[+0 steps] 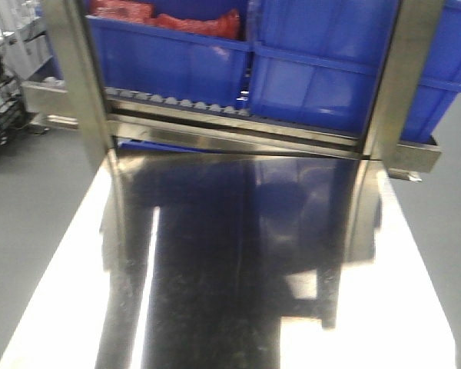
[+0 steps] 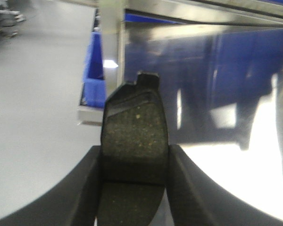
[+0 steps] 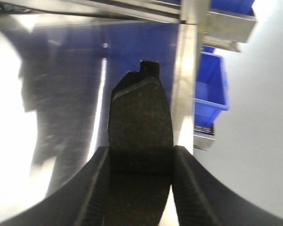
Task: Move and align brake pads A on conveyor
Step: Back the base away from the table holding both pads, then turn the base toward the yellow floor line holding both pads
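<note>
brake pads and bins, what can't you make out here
1. Left wrist: any brake pad, only the left gripper's closed fingers show.
2. Right wrist: any brake pad, only the right gripper's closed fingers show.
3. Front view: red stuff in blue bins, blurred, cut at top.

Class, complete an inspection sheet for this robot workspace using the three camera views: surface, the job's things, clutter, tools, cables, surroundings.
Surface: shiny mirror-like steel tabletop, reflecting the frame and bins; no conveyor belt in any view.
Job's things: no brake pad in the left tool; no brake pad in the right tool; other pads not seen.
Clutter: nothing seen.
Tools: left tool shut, empty; right tool shut, empty; both above the tabletop.
Cables: dark cables by the equipment at the left edge of the front view.
Surroundings: upright steel frame posts, row of small steel rollers, blue plastic bins, red items in one bin, grey floor.
</note>
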Robot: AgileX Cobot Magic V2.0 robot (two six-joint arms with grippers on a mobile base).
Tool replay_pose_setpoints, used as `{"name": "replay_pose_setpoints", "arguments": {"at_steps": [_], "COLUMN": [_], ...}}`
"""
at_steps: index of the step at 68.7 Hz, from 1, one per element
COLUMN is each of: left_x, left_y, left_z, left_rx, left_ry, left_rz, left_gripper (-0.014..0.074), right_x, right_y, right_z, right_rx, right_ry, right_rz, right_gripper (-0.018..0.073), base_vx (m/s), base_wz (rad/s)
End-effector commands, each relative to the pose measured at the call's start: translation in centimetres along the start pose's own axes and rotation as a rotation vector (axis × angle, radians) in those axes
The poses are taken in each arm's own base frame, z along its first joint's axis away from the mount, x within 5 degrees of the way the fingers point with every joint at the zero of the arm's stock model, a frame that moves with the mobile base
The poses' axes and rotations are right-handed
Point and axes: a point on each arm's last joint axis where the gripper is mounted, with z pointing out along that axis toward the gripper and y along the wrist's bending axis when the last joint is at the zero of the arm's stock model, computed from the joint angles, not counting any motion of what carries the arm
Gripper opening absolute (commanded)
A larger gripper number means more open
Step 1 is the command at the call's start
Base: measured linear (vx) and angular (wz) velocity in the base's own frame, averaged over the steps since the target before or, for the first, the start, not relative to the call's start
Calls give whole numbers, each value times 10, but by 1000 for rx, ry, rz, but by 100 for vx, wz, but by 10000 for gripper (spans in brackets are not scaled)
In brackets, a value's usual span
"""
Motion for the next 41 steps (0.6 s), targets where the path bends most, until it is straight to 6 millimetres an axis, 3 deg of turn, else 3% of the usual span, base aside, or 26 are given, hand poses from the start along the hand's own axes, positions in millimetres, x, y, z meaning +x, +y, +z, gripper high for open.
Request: {"name": "replay_pose_setpoints", "arguments": {"at_steps": [1,41], "left_x": [-15,-15], "left_y": [-3,-3], "left_z": [-4,-4], "left_rx": [29,29], "left_ry": [-100,-100], "left_rz": [5,5], "left_gripper": [-6,-6], "right_x": [-16,-16], "right_y": [-1,-1], "right_z": [-5,-5], "right_rx": [19,19], "right_ry": [-110,-110], "right_rz": [3,3], "right_gripper": [-11,-11], "base_vx": [-17,-22], "base_wz": [40,42]}}
